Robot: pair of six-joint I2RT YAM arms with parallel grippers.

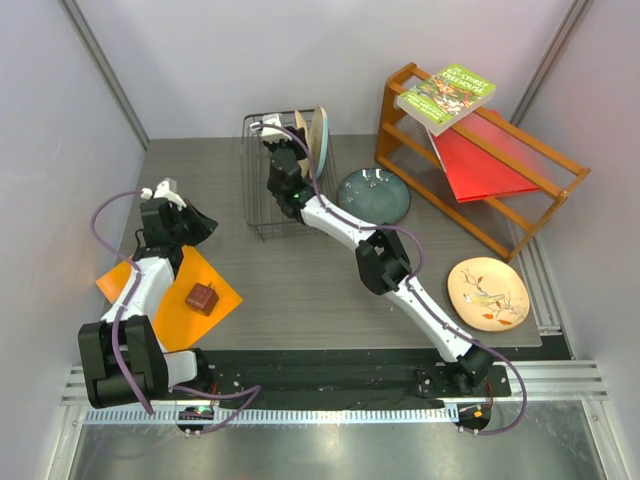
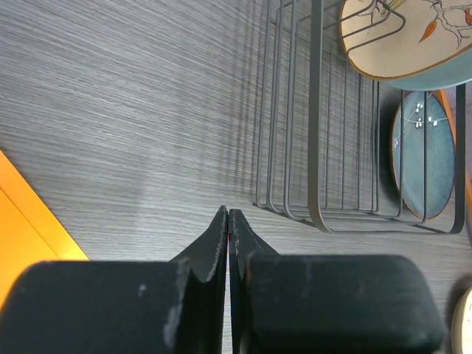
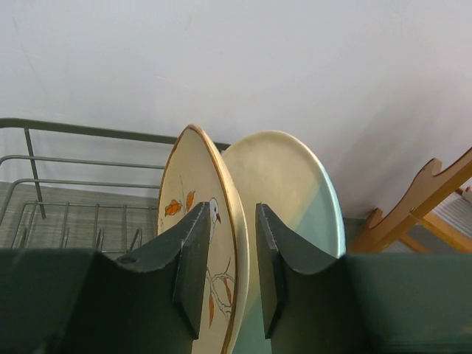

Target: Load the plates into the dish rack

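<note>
The black wire dish rack (image 1: pixel 262 190) stands at the back of the table. Two plates stand on edge in it: a tan bird-and-branch plate (image 3: pixel 188 184) and, behind it, a cream and light-blue plate (image 3: pixel 287 184). My right gripper (image 3: pixel 232 210) is open, its fingers either side of the bird plate's rim with a gap on each side. A dark blue-grey plate (image 1: pixel 374 196) lies flat to the right of the rack. Another bird plate (image 1: pixel 488 293) lies at the right edge. My left gripper (image 2: pixel 228 214) is shut on nothing, low over the table left of the rack (image 2: pixel 317 147).
An orange wooden shelf (image 1: pixel 470 165) at the back right carries a green book (image 1: pixel 445 97) and a red folder (image 1: pixel 480 165). An orange sheet (image 1: pixel 205 320) with a small brown block (image 1: pixel 201 297) lies under the left arm.
</note>
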